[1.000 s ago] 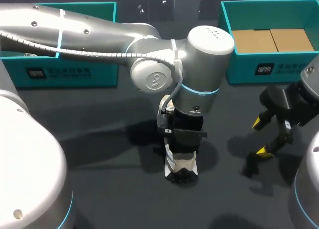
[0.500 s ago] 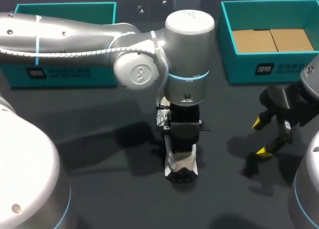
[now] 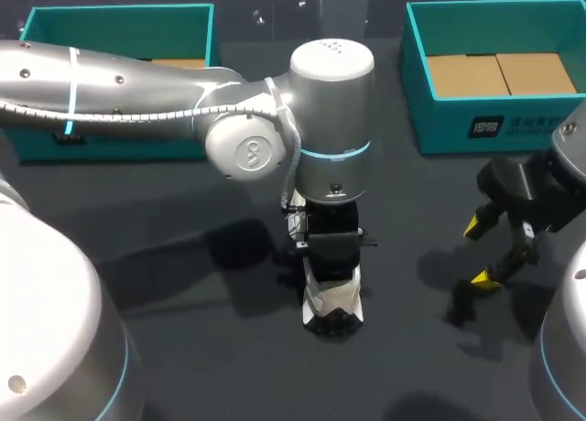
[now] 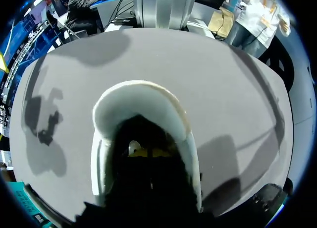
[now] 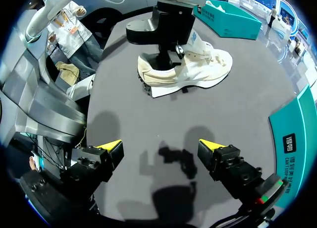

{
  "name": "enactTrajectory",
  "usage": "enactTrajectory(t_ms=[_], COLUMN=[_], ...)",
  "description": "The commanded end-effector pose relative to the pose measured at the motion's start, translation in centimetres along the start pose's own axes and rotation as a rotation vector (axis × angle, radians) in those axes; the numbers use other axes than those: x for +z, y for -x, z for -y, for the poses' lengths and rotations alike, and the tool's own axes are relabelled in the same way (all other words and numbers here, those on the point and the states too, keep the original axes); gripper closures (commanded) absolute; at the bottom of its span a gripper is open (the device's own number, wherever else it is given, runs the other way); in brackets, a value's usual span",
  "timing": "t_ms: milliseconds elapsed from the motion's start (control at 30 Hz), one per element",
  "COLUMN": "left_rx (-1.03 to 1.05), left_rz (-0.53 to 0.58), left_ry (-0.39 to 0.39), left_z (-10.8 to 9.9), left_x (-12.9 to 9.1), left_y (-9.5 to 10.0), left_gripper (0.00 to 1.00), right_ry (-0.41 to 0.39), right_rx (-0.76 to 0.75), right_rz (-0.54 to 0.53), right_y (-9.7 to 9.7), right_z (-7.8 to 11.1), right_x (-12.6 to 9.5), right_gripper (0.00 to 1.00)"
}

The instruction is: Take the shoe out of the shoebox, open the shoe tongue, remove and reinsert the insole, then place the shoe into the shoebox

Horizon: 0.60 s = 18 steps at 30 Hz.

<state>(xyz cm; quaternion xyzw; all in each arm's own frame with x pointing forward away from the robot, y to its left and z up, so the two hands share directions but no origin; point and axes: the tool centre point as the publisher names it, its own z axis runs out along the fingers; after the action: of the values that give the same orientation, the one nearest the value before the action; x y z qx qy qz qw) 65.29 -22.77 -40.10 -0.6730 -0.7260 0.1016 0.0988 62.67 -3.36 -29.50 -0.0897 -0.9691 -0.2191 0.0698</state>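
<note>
Shoe stands on the table, out of the shoebox and well apart from it. My left gripper is sunk into the collar from above, presumably after the insole. Whether it pinches anything down there, I cannot tell. My right gripper hangs off to the side, its 2 fingers spread, holding nothing — kept clear, I judge, until the shoe needs steadying.

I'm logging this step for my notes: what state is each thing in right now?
Shoe: out of the box, standing on the table.
Left gripper: down inside the shoe's opening, grip hidden.
Right gripper: open, empty, above the table.
Left shoebox: open.
Right shoebox: open, no shoe inside.
</note>
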Motion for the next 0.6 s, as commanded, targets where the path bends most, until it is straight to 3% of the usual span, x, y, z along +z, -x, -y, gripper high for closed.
enactTrajectory(t_ms=[33, 333, 600], left_rx=[-0.007, 0.041, 0.054], left_rz=[0.015, 0.078, 0.103], left_ry=[0.051, 0.108, 0.201], left_z=[-1.2, 0.2, 1.2], left_x=[0.0, -3.6, -5.0], left_y=[0.1, 0.2, 0.1], left_gripper=[1.00, 1.00, 1.00], right_ry=[-0.002, -0.002, -0.002], right_rx=[0.001, 0.001, 0.001], right_rz=[0.003, 0.003, 0.003], right_y=[-0.1, -0.1, -0.1], right_z=[0.0, 0.0, 0.0], right_x=[0.1, 0.1, 0.1], right_gripper=[0.00, 0.00, 0.00])
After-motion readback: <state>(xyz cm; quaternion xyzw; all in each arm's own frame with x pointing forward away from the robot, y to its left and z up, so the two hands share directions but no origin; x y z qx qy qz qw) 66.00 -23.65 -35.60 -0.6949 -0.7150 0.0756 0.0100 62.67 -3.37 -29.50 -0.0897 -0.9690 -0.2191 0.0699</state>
